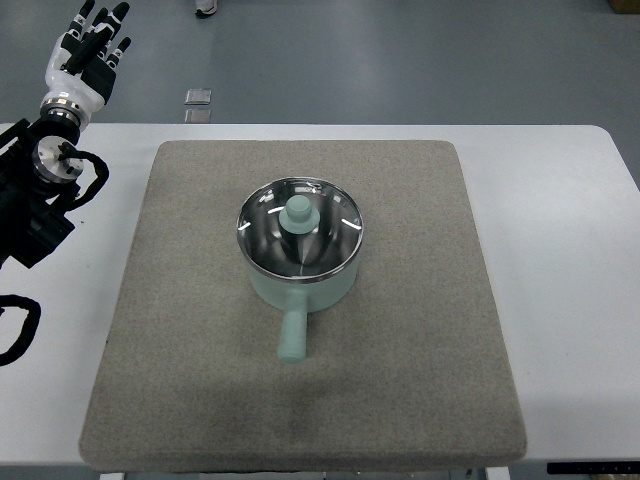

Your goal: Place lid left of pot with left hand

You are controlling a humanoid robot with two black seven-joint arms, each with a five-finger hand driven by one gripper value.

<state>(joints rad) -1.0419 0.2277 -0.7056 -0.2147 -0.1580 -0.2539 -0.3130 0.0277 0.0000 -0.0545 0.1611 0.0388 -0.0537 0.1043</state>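
A mint-green pot [299, 285] stands in the middle of a grey mat [180, 330], its handle [293, 336] pointing toward the near edge. A shiny metal lid [300, 232] with a mint-green knob [298, 212] sits on the pot. My left hand [92, 45] is raised at the far left corner, past the table's back edge and well away from the pot. Its fingers [105, 20] are spread and hold nothing. My right hand is out of the picture.
The mat lies on a white table [560, 200]. Black cables [25, 330] and the left arm's dark body [30, 200] lie along the left edge. Two small grey squares [198, 98] lie on the floor behind the table.
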